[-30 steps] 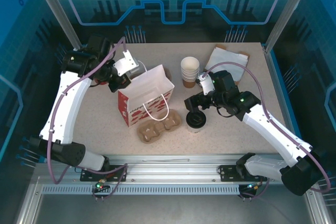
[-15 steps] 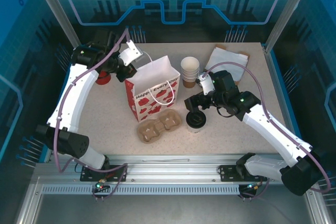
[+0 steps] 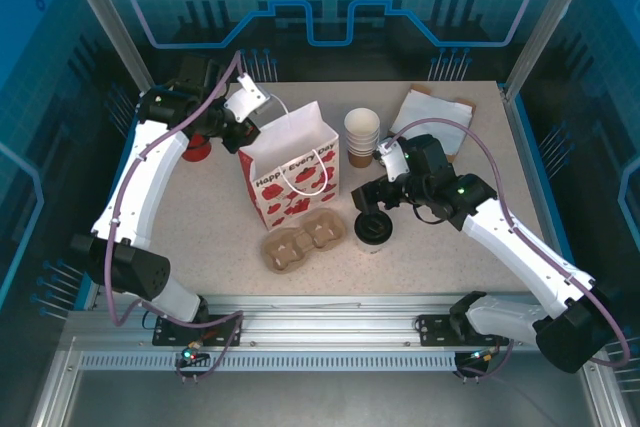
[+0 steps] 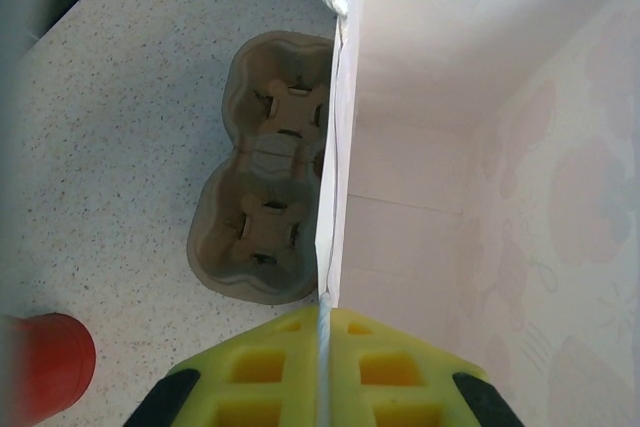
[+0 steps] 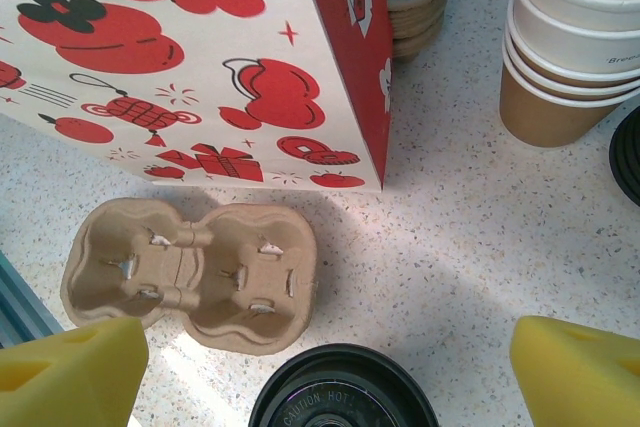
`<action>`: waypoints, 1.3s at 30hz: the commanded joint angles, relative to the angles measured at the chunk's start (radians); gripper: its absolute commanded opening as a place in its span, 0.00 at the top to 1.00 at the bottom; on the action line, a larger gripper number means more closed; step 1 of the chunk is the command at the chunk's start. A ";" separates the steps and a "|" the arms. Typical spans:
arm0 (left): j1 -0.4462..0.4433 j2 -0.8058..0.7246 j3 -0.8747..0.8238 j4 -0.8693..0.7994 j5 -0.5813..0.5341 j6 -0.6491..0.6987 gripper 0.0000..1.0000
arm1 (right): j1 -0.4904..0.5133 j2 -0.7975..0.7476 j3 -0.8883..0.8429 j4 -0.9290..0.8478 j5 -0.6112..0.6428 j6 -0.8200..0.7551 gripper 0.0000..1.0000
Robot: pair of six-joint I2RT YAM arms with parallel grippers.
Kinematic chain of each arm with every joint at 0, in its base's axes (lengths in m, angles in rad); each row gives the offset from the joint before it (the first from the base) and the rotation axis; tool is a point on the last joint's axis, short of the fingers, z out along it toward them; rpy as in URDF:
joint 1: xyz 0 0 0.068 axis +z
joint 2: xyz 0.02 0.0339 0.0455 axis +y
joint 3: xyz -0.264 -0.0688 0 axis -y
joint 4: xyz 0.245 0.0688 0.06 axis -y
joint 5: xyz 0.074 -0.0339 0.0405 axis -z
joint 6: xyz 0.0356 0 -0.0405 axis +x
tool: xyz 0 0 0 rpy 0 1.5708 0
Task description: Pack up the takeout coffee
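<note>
Hovering straight over the coffee cup [image 3: 372, 231], the right tool [image 5: 325, 375] has its two yellow fingers [image 5: 70, 382] spread wide, one to each side of the cup's black lid, and as far as the wrist view shows they are not touching it. The cup stands upright on the worktop [image 3: 450, 247], so its long axis runs up and down, directly below this tool. A straight drop along that line looks like the way to bring the fingers around it. Whether they are low enough to close on the paper wall rather than the lid cannot be told.

Ahead of the right tool and a little to its left stands the paper bag [image 3: 290, 172], white with red prints, mouth upward. The left tool [image 4: 322, 377] is pressed together on the bag's top edge, the thin paper running between its pads, and holds the bag upright. Left of the right tool, just beside the bag's foot, lies a cardboard cup carrier [image 3: 303, 240]. A stack of lidless cups [image 3: 361, 135] stands beyond the tool.

The right arm is plainly nearer the cup, and the left is busy with the bag. My reading is that the grasp comes next, then a lift up and leftward over the bag's rim.
</note>
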 commanded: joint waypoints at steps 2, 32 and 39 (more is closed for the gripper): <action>0.008 -0.012 -0.022 -0.013 0.029 -0.030 1.00 | -0.006 0.007 0.009 -0.009 0.009 0.004 0.05; -0.230 -0.367 -0.156 0.017 -0.097 -0.505 0.39 | 0.002 -0.008 0.048 -0.062 0.110 -0.007 0.05; -0.508 -0.595 -0.508 0.095 -0.040 -0.354 0.43 | 0.001 0.032 0.075 -0.067 0.111 -0.011 0.05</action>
